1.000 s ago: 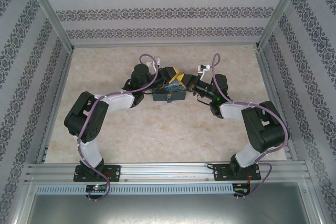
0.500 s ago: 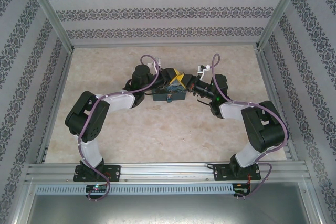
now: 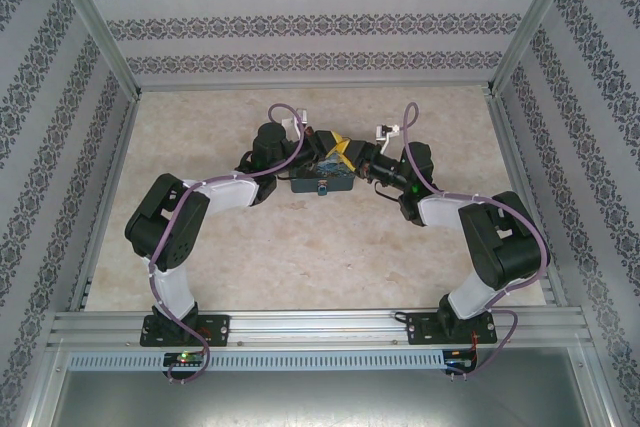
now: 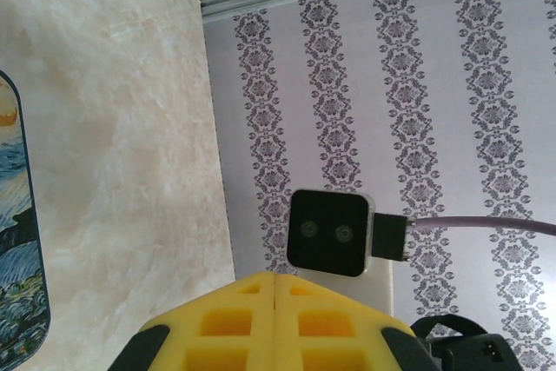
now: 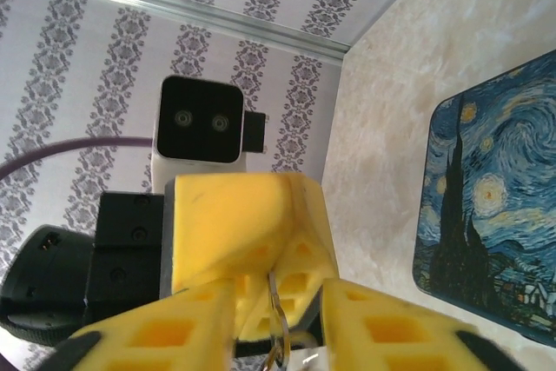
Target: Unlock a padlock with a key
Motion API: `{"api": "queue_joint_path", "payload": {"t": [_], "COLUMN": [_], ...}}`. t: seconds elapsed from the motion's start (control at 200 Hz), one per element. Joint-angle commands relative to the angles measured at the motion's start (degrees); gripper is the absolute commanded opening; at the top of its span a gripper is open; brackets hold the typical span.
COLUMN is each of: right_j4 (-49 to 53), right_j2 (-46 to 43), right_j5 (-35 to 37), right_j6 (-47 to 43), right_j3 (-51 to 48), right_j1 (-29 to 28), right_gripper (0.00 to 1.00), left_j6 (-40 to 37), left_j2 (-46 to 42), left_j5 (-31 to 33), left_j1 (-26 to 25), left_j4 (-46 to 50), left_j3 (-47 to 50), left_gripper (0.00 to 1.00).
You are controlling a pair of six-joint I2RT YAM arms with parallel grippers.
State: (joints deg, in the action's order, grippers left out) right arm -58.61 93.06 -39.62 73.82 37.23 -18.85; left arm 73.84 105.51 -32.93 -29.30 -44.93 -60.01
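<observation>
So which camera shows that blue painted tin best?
Right wrist view: the blue tin shows its swirly starry lid large and sharp. Left wrist catches a sliver; the top view shows it small.

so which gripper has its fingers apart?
The right gripper: a gap between its yellow fingers, a metal ring in it. On the left gripper they meet at a seam.

Bright, even, diffuse light; faint shadows; wrist close-ups soft.
</observation>
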Motion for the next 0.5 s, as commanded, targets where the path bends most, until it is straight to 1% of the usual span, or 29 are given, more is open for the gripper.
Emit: {"api": "queue_joint_path", "payload": {"t": [0.0,0.085,0.22,0.42,0.495], "right_j4": [-2.47,-2.61,-2.38,-2.95,-2.84], "right_j2": [-2.01,-3.47,-5.44,-7.49,-7.90], "right_j5": [1.07,2.05,3.61,7.80,8.33], "right_j6": [0.09,0.27,0.16,0.27,0.29], "right_j3": [-2.21,-3.77,-5.45,-7.30,-7.11], "right_j1": [0.61,1.39,1.97,1.89,1.43], "right_gripper": [0.43,0.45,0.46,0.45,0.44], "left_j6": [1.59,2.91,4.09,4.05,3.38], "left_j2": [0.75,1.00,0.77,-0.37,-0.75], "left_j5": [1.05,1.45,2.40,4.16,4.31], "left_j1": [-0.75,-0.73,-0.83,-1.03,-1.15], "left_j4": [-4.56,-6.53,-8.02,-8.46,-8.25], "left_j3": [0.99,1.75,2.77,4.01,4.28], "left_gripper": [0.00,0.00,0.00,0.00,0.00]}}
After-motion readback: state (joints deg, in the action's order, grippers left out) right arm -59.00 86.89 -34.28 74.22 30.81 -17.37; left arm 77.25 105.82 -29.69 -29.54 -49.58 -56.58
